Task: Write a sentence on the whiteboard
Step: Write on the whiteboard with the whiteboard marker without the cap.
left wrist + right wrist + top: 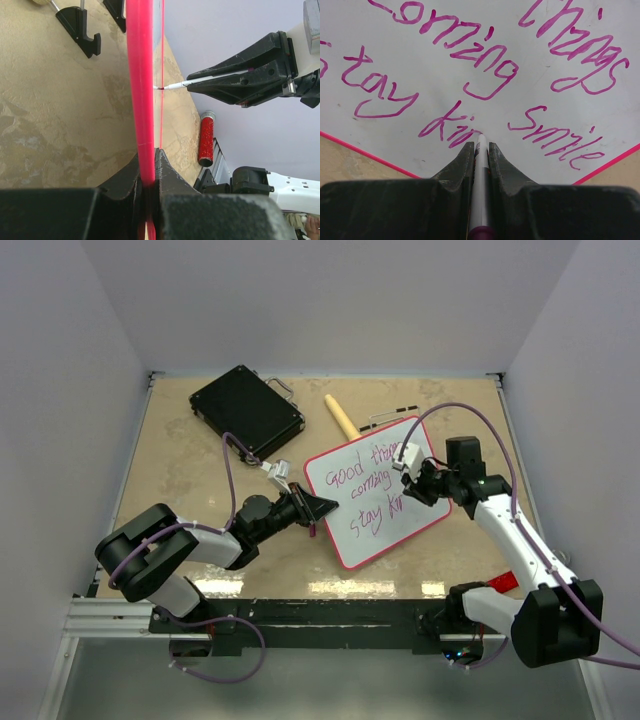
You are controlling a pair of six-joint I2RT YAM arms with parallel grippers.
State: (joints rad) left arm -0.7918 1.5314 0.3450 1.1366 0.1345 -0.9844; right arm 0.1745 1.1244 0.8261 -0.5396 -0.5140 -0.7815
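The whiteboard is held up above the tan counter's middle. Left fingers [318,508] are clamping the whiteboard's left rim. Right fingers [415,483] are gripping a marker [480,175], tip touching the sentence [492,55] at "kin".

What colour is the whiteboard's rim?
The whiteboard rim is red-pink; the left wrist view shows it best.

The beige marbled table [180,480] carries a black hard case [246,410] at far left, a yellowish stick [341,417] beside it, and what seems a red glittery tube [206,139] near right.
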